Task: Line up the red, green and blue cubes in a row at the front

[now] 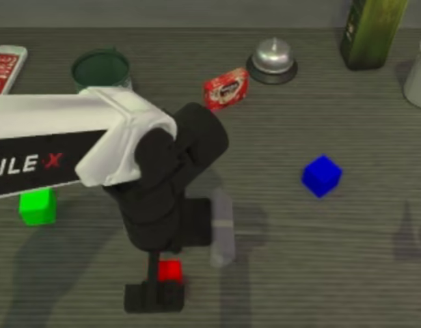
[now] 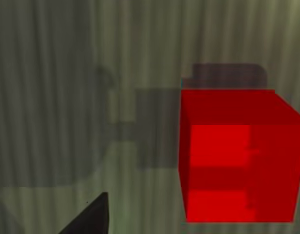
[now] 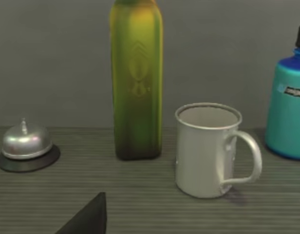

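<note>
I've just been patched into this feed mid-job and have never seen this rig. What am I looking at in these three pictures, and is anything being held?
Two AgileX arms work at a grey table. The top view looks straight down: the left arm reaches to the front, its end effector beside the small glossy red cube. Whether it grips the cube I cannot tell. The glossy green cube sits at the left, the deep blue cube at the right.

The left wrist view shows the red cube close up. The right wrist view, from the right arm at the table's right, faces a silver bell, a tall green bottle, a white mug and a blue flask.
</note>
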